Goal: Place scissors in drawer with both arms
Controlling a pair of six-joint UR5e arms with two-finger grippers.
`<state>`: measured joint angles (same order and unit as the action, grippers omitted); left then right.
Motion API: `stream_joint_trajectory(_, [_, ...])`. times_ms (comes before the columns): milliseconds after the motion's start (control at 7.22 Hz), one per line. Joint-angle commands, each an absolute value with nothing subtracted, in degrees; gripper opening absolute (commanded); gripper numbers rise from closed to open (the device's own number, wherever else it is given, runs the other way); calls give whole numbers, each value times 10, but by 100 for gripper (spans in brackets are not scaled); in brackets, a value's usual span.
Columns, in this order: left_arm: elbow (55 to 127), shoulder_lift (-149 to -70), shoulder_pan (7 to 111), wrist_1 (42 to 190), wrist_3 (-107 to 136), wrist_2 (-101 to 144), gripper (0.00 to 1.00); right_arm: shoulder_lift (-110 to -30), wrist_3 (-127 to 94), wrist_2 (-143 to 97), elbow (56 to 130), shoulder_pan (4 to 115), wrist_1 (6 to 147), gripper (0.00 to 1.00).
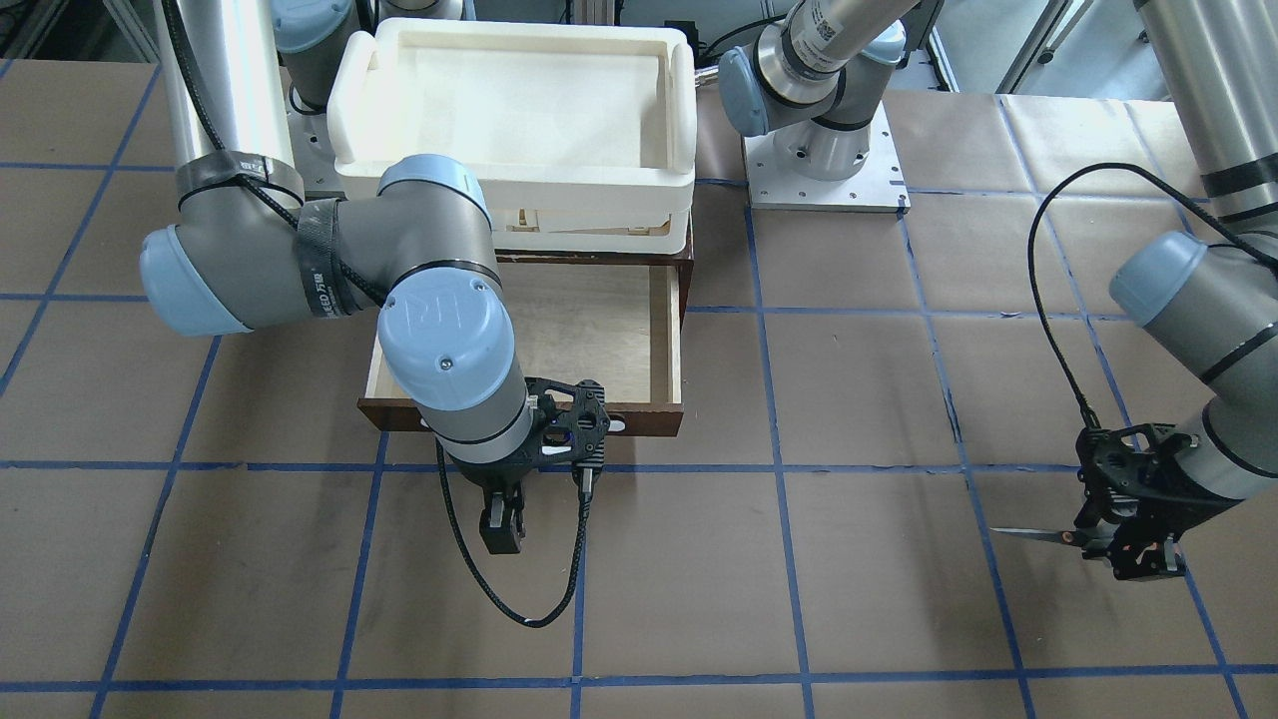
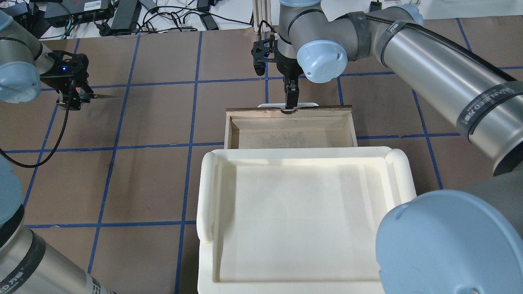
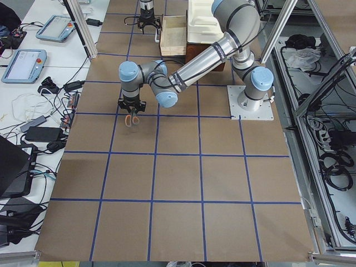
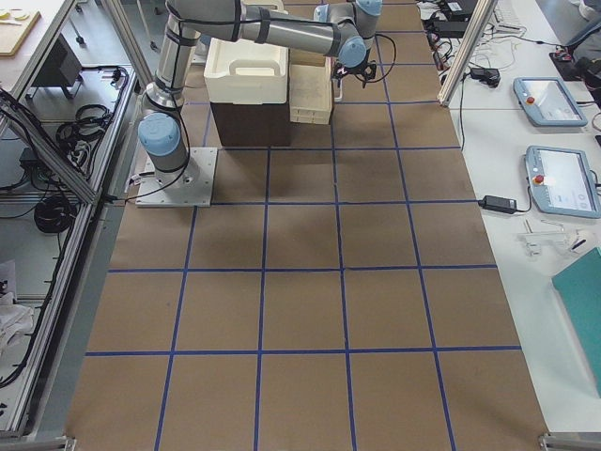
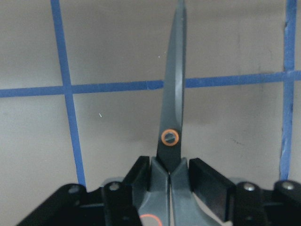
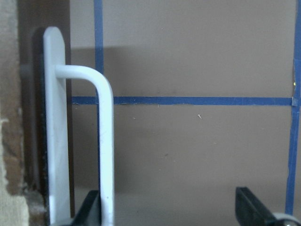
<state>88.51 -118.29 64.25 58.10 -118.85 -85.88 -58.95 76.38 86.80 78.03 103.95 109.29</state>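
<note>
While one drawer lies open, the left end effector clamps one scissors.

The scissors blades look matt dark metal, the drawer pale plywood, its handle smooth white

Flat, bright overhead light washes the paper-covered bench and leaves only soft, faint shadows on the paper. The white plastic bin at the robot-side edge glows close to overexposed, and the metal tube of the right arm carries a long streak of glare. Up close, the scissors are crisp around the orange pivot and soften at the frame's bottom edge. The white bar handle blurs near the lens and throws a dim shadow beside it, and the wide side views render the far end of the bench small and soft.
</note>
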Motion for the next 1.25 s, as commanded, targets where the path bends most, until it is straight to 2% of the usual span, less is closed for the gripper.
stream_joint_trajectory(0, [884, -1180, 643, 581, -1188, -858, 0, -584, 765, 866, 772, 1035, 1093, 100])
stream_joint_trajectory(554, [884, -1175, 649, 582, -1187, -860, 0, -582, 778, 862, 767, 1029, 1093, 100])
stream_joint_trajectory(1108, [882, -1122, 731, 650, -1098, -864, 0, -599, 771, 855, 739, 1029, 1072, 100])
